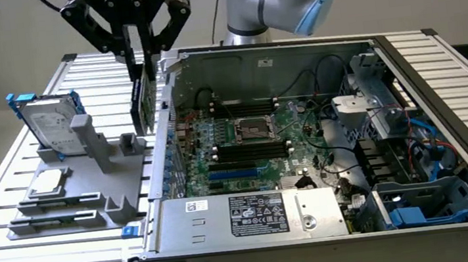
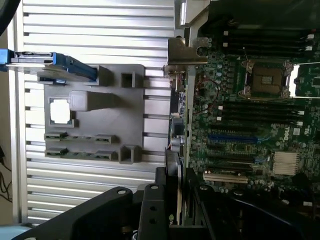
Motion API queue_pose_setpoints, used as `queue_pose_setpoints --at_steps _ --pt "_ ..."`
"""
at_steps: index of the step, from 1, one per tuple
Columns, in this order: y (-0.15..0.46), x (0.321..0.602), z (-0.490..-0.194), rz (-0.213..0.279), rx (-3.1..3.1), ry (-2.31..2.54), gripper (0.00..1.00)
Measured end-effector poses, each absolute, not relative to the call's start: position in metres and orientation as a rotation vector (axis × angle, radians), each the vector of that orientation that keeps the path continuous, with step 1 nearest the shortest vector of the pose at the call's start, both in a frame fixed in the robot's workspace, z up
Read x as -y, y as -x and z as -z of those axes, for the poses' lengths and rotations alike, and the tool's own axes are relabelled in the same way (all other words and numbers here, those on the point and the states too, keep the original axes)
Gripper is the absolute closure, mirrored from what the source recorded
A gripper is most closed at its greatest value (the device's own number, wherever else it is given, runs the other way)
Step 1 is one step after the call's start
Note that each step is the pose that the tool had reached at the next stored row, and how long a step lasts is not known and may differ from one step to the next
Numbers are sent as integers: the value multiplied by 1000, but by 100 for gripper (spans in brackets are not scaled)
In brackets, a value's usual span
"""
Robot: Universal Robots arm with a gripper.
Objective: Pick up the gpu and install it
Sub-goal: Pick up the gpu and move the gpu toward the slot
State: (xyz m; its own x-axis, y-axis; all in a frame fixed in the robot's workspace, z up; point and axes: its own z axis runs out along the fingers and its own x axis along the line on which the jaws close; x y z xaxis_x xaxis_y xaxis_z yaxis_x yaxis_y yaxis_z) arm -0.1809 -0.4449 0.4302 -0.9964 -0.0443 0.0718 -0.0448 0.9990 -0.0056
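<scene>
the jaws of the gripper [image 1: 139, 57] pinch the top edge of the gpu [image 1: 142, 105]. the gpu hangs upright in the air, right over the side wall of the case [image 1: 253, 63], next to the gray rack [image 1: 73, 189] on the table [image 1: 37, 259].

Below the gripper [image 1: 143, 67], to one side: grey fixture [image 1: 89, 179] on slatted table [image 1: 45, 258], holding blue-framed hard drive [image 1: 48, 126] upright, processor chip [image 1: 49, 183] flat. To the other side: open computer case [image 1: 319, 257] with motherboard [image 1: 307, 155].
</scene>
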Motion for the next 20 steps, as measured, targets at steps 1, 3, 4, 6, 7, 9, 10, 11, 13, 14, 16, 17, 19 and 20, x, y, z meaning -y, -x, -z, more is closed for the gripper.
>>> queue_pose_setpoints --at_steps 1,3,4,6,7,9,10,11,13,14,16,17,19,20 --pt "177 446 -430 -10 3069 -68 74" --pt "171 449 -430 -7 3069 -68 74" --pt "168 451 -430 -6 3069 -69 74" --pt "162 454 -430 -3 3069 -69 74" --pt "159 455 -430 -2 3069 -69 74" --pt "152 458 -430 0 3069 -69 74" --pt "149 460 -429 0 3069 -69 74" --pt "144 461 -429 1 3069 -69 74" --pt "135 462 -427 1 3069 -69 74" --pt "131 462 -426 1 3069 -69 74" --pt "122 462 -424 1 3069 -69 74" --pt "117 462 -423 1 3069 -69 74" --pt "108 462 -420 1 3069 -69 74" --pt "103 462 -419 1 3069 -69 74"
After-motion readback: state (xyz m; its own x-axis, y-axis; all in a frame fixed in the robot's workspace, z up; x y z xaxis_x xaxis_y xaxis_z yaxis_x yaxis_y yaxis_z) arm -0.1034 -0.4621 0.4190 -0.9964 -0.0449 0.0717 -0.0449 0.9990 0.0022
